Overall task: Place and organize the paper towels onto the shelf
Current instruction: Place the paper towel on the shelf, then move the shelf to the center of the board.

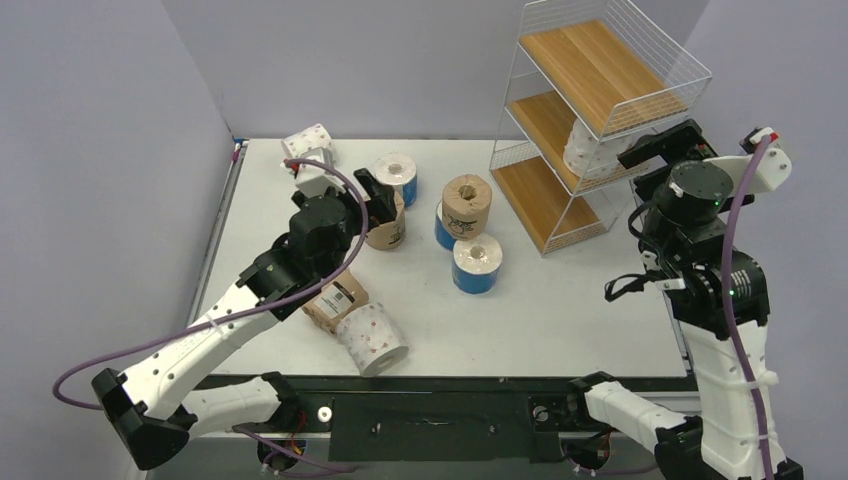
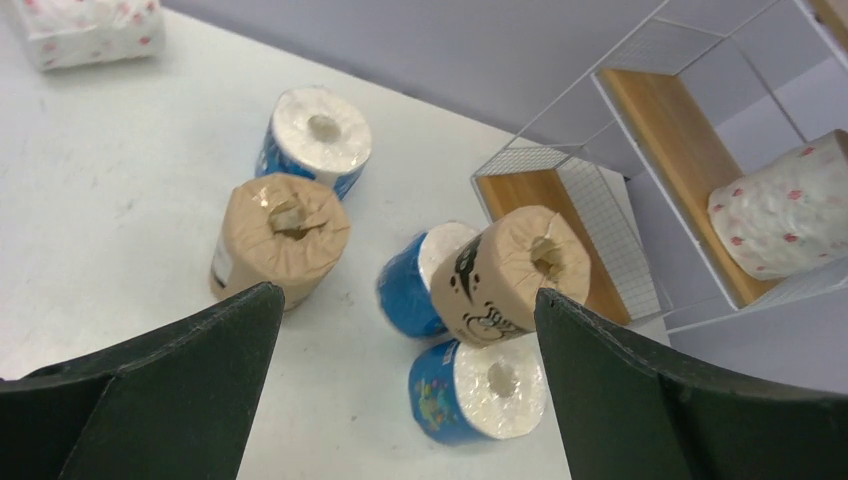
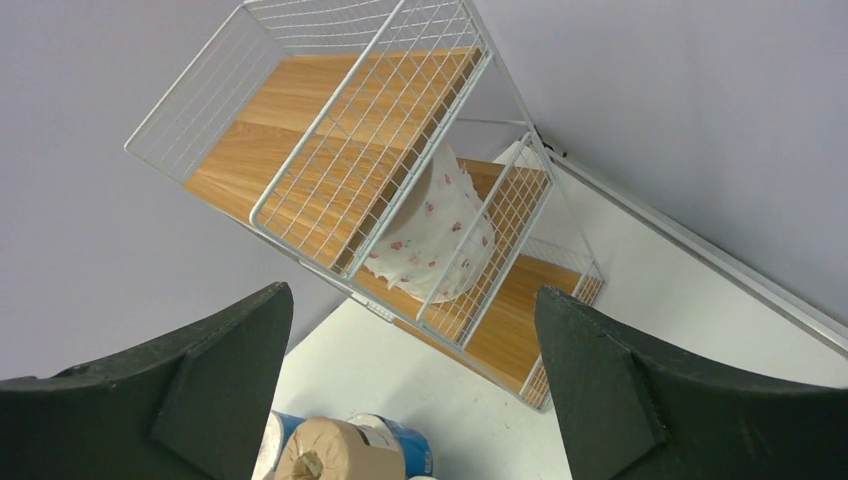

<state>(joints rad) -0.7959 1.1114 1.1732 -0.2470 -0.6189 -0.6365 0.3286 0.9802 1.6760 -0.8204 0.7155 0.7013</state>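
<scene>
Shelf (image 1: 600,70), upper right: one dotted roll (image 1: 585,150) stored | table (image 1: 560,320), centre: your other rolls (image 1: 477,262) wait | left gripper (image 2: 407,292), right gripper (image 3: 412,292): both spread wide, empty

Shelf (image 1: 600,70): white wire with light-brown wood-grain boards. The roll on it (image 1: 585,150) is white with pink dots. Table (image 1: 560,320): off-white. Wall (image 1: 350,60): pale lilac-grey.

The far blue roll (image 1: 397,175), at 12 o'clock, and the near blue roll (image 1: 477,265), at centre, have blue wraps and white tops. The kraft roll (image 1: 467,205) between them is brown with black print.

At 7 o'clock, the lying roll (image 1: 371,338) is white with pink dots. The labelled roll (image 1: 335,300) at its 11 o'clock is brown with a white label.
</scene>
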